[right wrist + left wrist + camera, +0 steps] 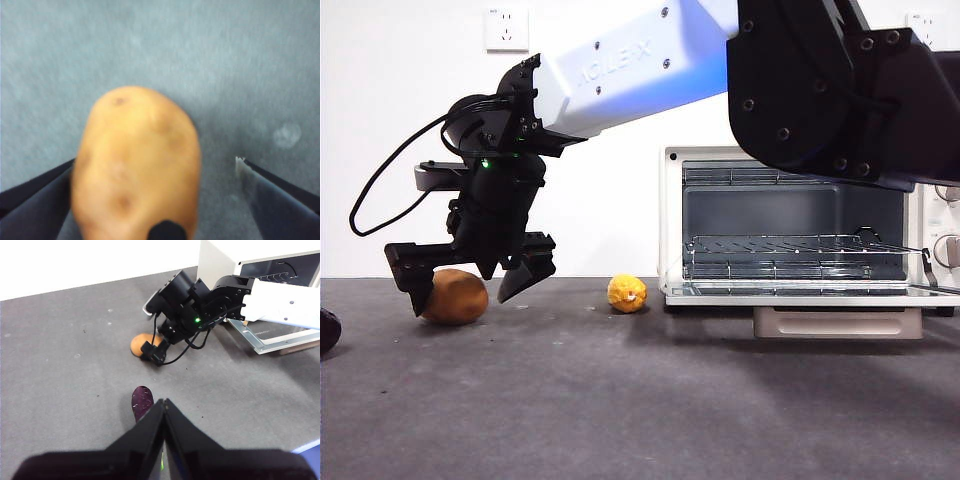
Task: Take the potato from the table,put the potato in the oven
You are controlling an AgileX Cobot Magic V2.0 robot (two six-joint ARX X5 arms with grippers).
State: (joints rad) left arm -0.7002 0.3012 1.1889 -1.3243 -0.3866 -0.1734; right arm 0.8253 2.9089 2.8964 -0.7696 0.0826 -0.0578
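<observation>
The potato [455, 297] [139, 344], an orange-brown oval, lies on the dark grey table [650, 400] at the left. My right gripper [468, 298] [151, 351] hangs low over it, open, with one jaw on each side. In the right wrist view the potato [135, 160] fills the space between the jaws of the right gripper [155, 165]; one jaw sits right against it and the other stands a gap away. The cream-white oven [790, 225] [220, 260] stands at the right with its door [820, 290] folded down and its wire rack showing. My left gripper [163, 402] waits shut, well back from the potato.
A small yellow lumpy ball [627, 293] lies between the potato and the oven. A dark purple object [142, 400] [328, 328] rests near the left gripper's tips. The right arm's white link spans the top of the front view.
</observation>
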